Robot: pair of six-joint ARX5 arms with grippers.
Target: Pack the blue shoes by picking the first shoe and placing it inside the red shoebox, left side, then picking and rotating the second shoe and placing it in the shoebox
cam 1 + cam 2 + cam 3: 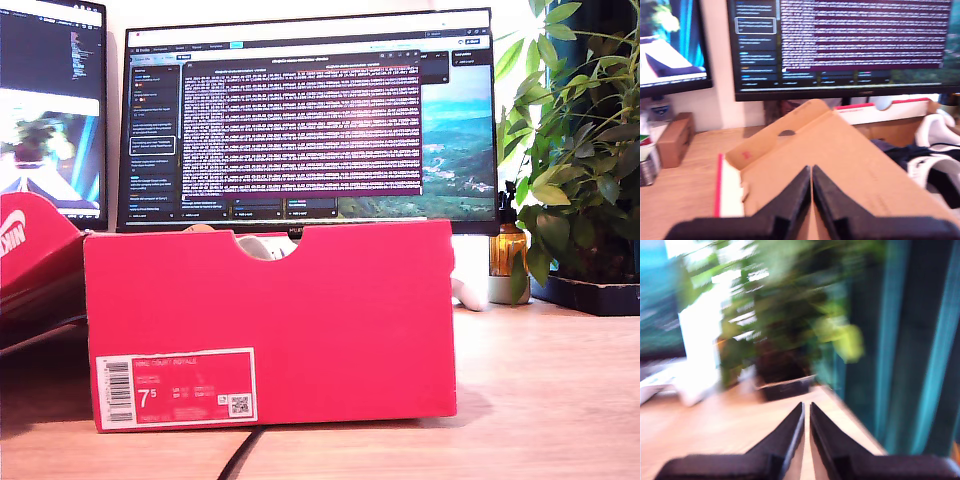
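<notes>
The red shoebox (270, 320) stands on the wooden desk in the middle of the exterior view, label and half-round notch facing the camera. A white piece (262, 245) shows through the notch. In the first wrist view, dark blue shoes (900, 152) with white parts lie past a tilted brown cardboard panel (840, 165) with a red edge; I cannot tell how many. My first gripper (811, 169) is shut and empty above that panel. My second gripper (806, 405) is shut and empty over bare desk, facing a plant. Neither arm shows in the exterior view.
The red lid (35, 270) with a white swoosh leans at the exterior view's left. Two monitors (310, 120) stand behind the box. A potted plant (580, 150) and an amber bottle (508, 250) fill the exterior view's right. A cable (235, 455) runs under the box front.
</notes>
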